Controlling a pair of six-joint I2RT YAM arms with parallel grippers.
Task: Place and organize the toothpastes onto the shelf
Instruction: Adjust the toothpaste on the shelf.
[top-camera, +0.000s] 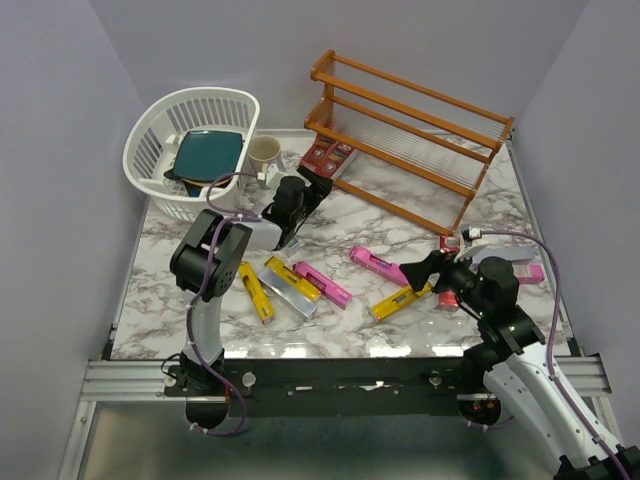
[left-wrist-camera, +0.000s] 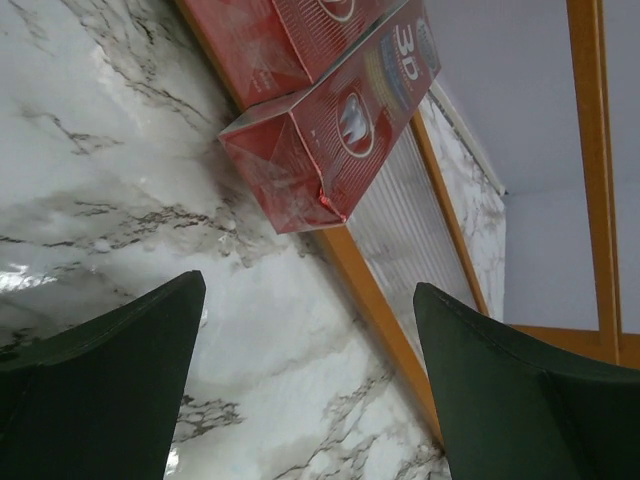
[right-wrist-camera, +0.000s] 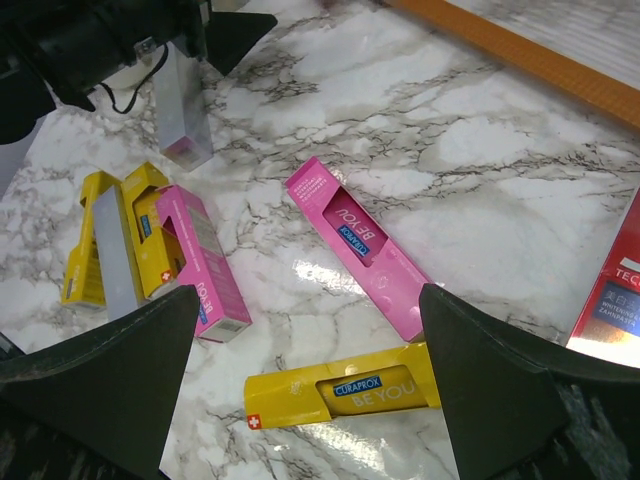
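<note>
The shelf stands at the back of the table. Two red toothpastes lie at its lower left end. In the left wrist view they are one red carton and another beside the bottom rail. My left gripper hangs open just short of them, holding nothing. My right gripper is open above a yellow carton, with a pink carton just beyond it. Pink, yellow and silver cartons lie in a cluster at the front left.
A white basket holding a teal plate sits at the back left, with a beige mug beside it. More cartons, red and pink, lie around the right arm. A silver carton rests by the left arm.
</note>
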